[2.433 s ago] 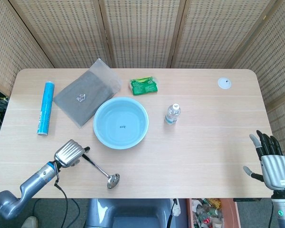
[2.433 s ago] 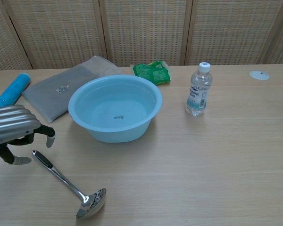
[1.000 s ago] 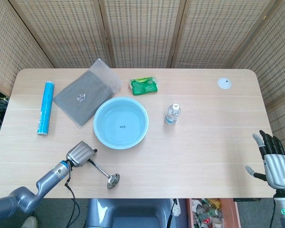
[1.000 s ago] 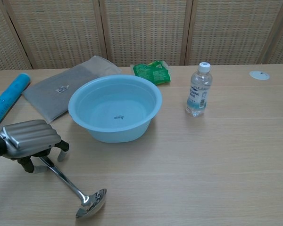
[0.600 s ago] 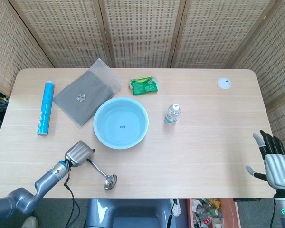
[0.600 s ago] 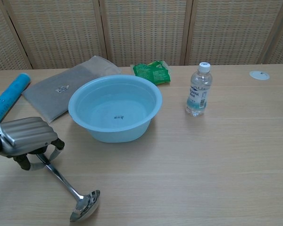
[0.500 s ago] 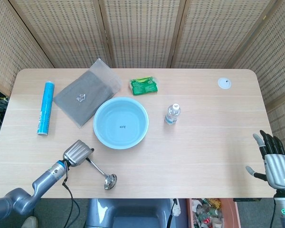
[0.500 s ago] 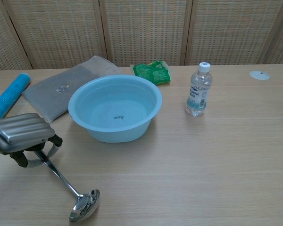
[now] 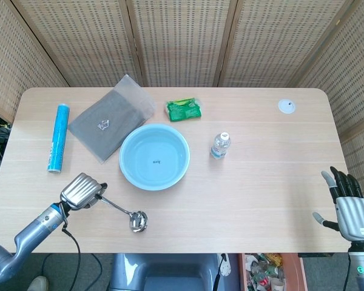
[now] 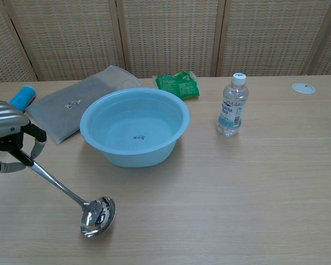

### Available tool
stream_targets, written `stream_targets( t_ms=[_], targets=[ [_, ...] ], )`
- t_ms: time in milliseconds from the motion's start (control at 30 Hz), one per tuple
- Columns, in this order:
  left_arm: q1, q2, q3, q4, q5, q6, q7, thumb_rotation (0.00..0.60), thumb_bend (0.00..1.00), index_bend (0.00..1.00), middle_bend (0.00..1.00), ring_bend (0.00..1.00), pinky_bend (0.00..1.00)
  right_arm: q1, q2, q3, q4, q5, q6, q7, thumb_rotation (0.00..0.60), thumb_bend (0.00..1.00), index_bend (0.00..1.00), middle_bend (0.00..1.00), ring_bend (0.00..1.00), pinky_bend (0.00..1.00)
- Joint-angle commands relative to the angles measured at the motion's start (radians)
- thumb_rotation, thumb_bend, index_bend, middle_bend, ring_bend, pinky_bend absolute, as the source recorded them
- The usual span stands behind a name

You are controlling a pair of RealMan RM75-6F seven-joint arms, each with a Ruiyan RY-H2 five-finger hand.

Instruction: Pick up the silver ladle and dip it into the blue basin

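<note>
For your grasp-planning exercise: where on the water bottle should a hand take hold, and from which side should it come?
Grip the water bottle around its clear body, below the white cap. It stands upright, so a sideways wrap suits its round, narrow shape. Come from the robot's right: the blue basin crowds its other side, and the right hand is open with bare table between, though reach is uncertain.

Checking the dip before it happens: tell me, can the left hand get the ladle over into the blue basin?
Probably yes: the left hand grips the ladle, and bare table separates it from the blue basin.
</note>
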Motion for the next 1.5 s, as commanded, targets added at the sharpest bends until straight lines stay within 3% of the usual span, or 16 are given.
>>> stream_targets(
  t_ms=[33,400,467,667,933,1067,1233,1500],
  targets=[
    [-0.005,0.069,-0.010,-0.063,0.013,0.023,-0.061,0.600,0.79,1.00,1.00,1.00,1.00,0.002,-0.002,0.001,0.000,0.003,-0.004,-0.004,0.600,0.00,0.00,0.00,0.00,0.00],
    [-0.058,0.183,-0.078,-0.196,-0.024,-0.006,-0.159,0.600,0.79,1.00,1.00,1.00,1.00,0.010,-0.008,0.006,0.001,0.020,-0.022,-0.018,0.600,0.00,0.00,0.00,0.00,0.00],
    [-0.097,0.216,-0.131,-0.237,-0.082,-0.044,-0.168,0.600,0.79,1.00,1.00,1.00,1.00,0.013,-0.007,0.007,0.000,0.018,-0.024,-0.017,0.600,0.00,0.00,0.00,0.00,0.00],
    [-0.167,0.248,-0.202,-0.267,-0.209,-0.140,-0.129,0.600,0.79,1.00,1.00,1.00,1.00,0.015,-0.007,0.011,0.001,0.024,-0.026,-0.017,0.600,0.00,0.00,0.00,0.00,0.00],
    [-0.303,0.210,-0.271,-0.187,-0.486,-0.290,0.020,0.600,0.79,1.00,1.00,1.00,1.00,0.025,0.005,0.030,-0.006,0.054,-0.043,-0.008,0.600,0.00,0.00,0.00,0.00,0.00],
    [-0.375,0.162,-0.263,-0.099,-0.617,-0.339,0.114,0.600,0.79,1.00,1.00,1.00,1.00,0.031,0.006,0.039,-0.001,0.082,-0.061,-0.010,0.600,0.00,0.00,0.00,0.00,0.00],
    [-0.502,0.021,-0.212,0.123,-0.809,-0.436,0.231,0.600,0.79,1.00,1.00,1.00,1.00,0.038,0.007,0.061,0.015,0.136,-0.079,-0.025,0.600,0.00,0.00,0.00,0.00,0.00],
    [-0.612,-0.088,-0.128,0.258,-0.935,-0.445,0.368,0.600,0.79,1.00,1.00,1.00,1.00,0.040,-0.004,0.071,0.029,0.158,-0.077,-0.048,0.600,0.00,0.00,0.00,0.00,0.00]
  ],
)
